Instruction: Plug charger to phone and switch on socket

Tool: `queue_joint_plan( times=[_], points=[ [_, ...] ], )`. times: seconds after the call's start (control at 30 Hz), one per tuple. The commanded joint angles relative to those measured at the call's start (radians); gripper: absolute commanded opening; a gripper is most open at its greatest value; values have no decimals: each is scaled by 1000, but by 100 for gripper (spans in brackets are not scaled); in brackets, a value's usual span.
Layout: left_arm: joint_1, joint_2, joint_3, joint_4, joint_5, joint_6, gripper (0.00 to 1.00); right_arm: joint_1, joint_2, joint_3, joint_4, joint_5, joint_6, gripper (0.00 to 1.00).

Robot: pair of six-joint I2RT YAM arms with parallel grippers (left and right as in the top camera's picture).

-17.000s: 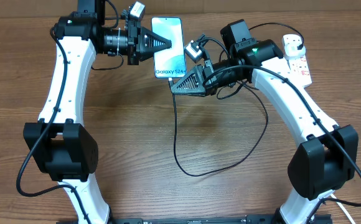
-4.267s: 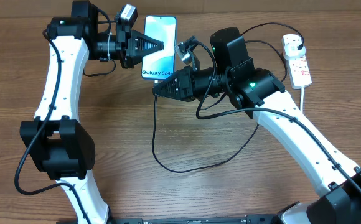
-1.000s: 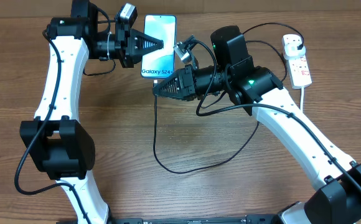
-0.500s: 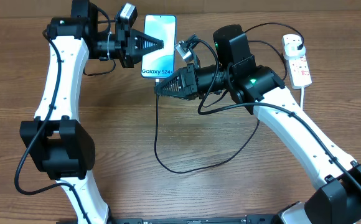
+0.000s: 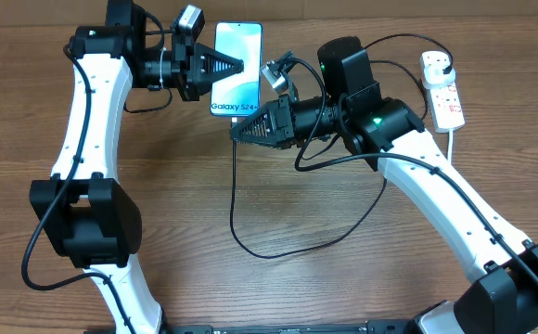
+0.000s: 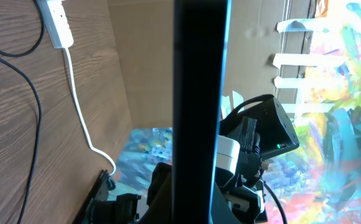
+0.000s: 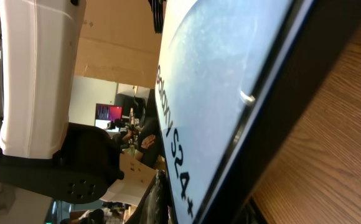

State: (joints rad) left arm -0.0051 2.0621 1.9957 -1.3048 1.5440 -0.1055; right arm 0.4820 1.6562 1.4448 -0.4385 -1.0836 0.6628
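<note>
The phone (image 5: 236, 79) shows a lit blue screen with "Galaxy S24+" on it. My left gripper (image 5: 242, 65) is shut on its left edge. In the left wrist view the phone (image 6: 199, 93) runs edge-on as a dark bar between the jaws. My right gripper (image 5: 233, 134) sits just below the phone's bottom edge, shut on the tip of the charger (image 5: 278, 252). The charger's thin black cable hangs from the gripper and loops across the table. The connector itself just shows at the phone's bottom edge. The phone's screen (image 7: 230, 74) fills the right wrist view. The white socket (image 5: 445, 93) lies at the far right with a plug in it.
A white cord (image 6: 81, 112) trails from the socket (image 6: 55, 25) toward the right arm's base. A cardboard wall stands behind the table. The black cable loop lies between the two arm bases on the wooden table (image 5: 185, 213).
My right gripper has edged slightly to the left with the charger tip. The left gripper and the phone have moved slightly to the left.
</note>
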Motion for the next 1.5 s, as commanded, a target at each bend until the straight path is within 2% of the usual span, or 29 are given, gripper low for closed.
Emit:
queue_joint_plan(
  times=[0.0,0.83,1.47],
  points=[
    [-9,-20,2,-3,36,1,4,-6,6,-4,18,17,4,4],
    [-9,-20,2,-7,36,0,4,-6,7,-4,68,73,71,4],
    [-9,-20,2,-7,36,-15,4,-3,7,-6,34,80,74,4]
  ],
)
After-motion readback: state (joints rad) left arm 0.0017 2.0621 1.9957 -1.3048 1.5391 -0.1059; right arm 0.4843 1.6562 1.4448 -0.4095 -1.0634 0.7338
